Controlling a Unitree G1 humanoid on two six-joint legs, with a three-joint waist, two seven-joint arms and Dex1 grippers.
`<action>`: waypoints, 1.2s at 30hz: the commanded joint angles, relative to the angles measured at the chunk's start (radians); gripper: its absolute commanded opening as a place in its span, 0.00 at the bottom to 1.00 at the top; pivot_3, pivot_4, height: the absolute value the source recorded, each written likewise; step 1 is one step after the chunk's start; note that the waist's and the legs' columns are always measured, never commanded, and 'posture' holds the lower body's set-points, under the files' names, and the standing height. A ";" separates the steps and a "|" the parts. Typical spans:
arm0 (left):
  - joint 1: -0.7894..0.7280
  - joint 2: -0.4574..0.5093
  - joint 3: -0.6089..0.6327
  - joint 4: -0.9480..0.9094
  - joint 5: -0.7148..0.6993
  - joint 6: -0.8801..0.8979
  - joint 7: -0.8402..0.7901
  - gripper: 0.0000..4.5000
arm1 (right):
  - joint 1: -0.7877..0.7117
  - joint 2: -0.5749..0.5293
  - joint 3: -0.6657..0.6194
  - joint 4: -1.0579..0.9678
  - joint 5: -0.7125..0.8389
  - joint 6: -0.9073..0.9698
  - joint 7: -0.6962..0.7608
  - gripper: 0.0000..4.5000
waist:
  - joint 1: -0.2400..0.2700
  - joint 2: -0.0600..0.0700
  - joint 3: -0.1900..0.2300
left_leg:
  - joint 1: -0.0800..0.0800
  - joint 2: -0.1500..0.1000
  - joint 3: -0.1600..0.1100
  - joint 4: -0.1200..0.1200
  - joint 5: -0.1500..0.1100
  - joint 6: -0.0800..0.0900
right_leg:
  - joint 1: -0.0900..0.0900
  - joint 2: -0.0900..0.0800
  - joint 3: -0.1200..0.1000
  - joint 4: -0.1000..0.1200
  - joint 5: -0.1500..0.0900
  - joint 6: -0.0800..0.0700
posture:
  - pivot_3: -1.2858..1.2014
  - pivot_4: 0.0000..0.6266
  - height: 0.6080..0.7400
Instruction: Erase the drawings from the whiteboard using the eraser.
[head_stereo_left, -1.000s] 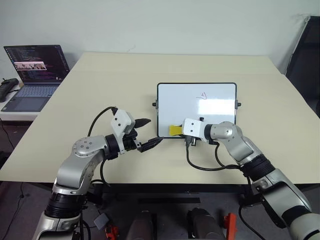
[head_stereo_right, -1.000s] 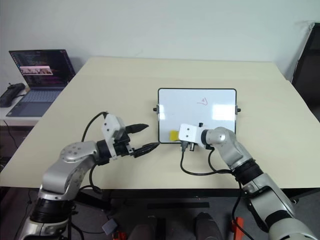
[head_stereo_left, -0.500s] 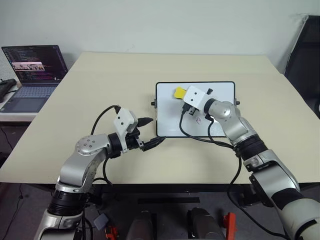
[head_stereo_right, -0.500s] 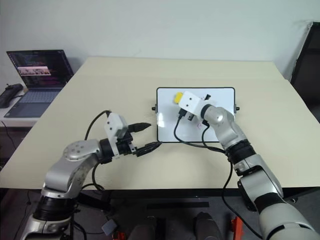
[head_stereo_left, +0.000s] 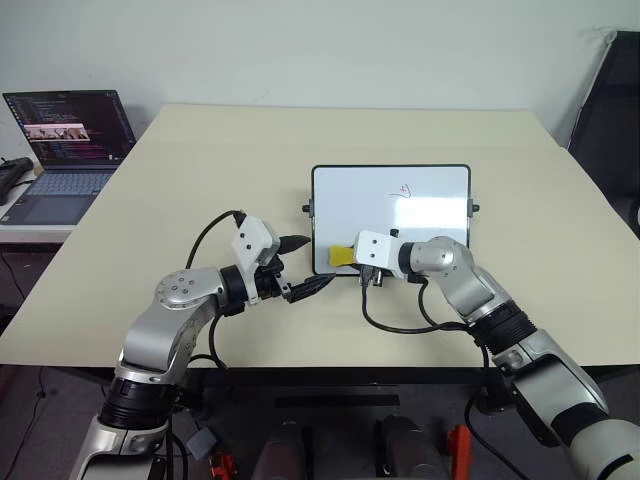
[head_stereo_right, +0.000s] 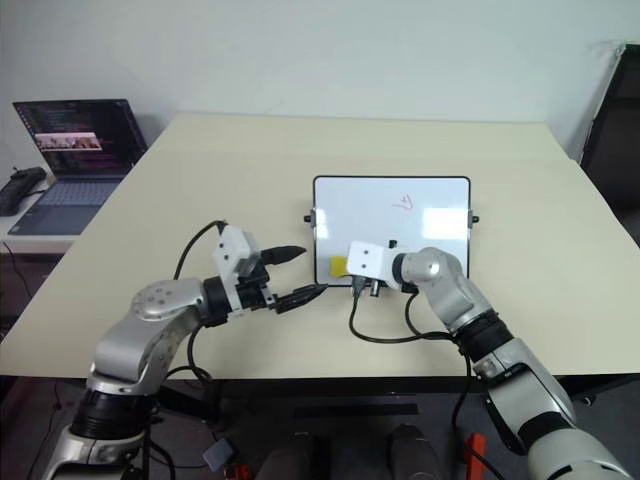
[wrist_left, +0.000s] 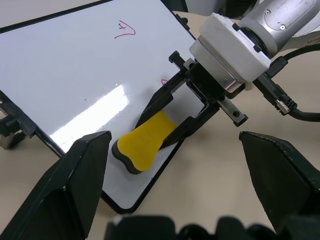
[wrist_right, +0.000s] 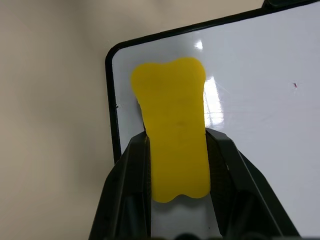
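Right tool (head_stereo_left: 345, 257): you are clamping the eraser (wrist_right: 175, 145) between its fingers, pressing it at the whiteboard's (head_stereo_left: 390, 200) 7 o'clock corner.
Left tool (head_stereo_left: 305, 266): fingers are standing apart, holding nothing, just beside that corner.
Drawings (head_stereo_left: 404, 189): one pink scribble is sitting toward 1 o'clock, another lower down, partly hidden.

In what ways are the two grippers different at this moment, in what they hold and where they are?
The right gripper is shut on the yellow eraser, while the left gripper is open and empty. The right gripper presses the eraser onto the whiteboard at its near left corner; the left gripper is at the board's near left edge, over the table. Both have two black fingers.
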 joint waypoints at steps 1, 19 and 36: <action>-0.038 0.005 0.011 -0.008 -0.007 -0.018 -0.008 1.00 | -0.022 -0.067 -0.117 -0.046 0.051 0.096 0.022 0.25 | 0.006 0.000 0.001 | -0.001 0.000 0.000 0.000 0.000 0.000 | 0.000 0.000 0.000 0.000 0.000 0.000 | 0.52 0.24 1.00; -0.130 0.030 0.017 0.058 -0.010 -0.042 -0.057 1.00 | 0.290 -0.522 -0.598 -0.396 0.522 0.305 0.305 0.25 | 0.028 -0.001 0.005 | -0.021 -0.002 -0.002 -0.002 -0.004 -0.004 | -0.018 -0.002 -0.005 -0.001 -0.002 0.003 | 0.52 0.24 1.00; -0.181 0.015 -0.009 0.113 0.020 -0.065 -0.088 1.00 | 0.324 -0.541 -0.595 -0.404 0.541 0.297 0.246 0.25 | 0.021 0.000 0.005 | -0.019 -0.001 -0.001 -0.001 -0.004 -0.004 | -0.018 0.000 -0.003 0.000 -0.003 0.007 | 0.52 0.24 1.00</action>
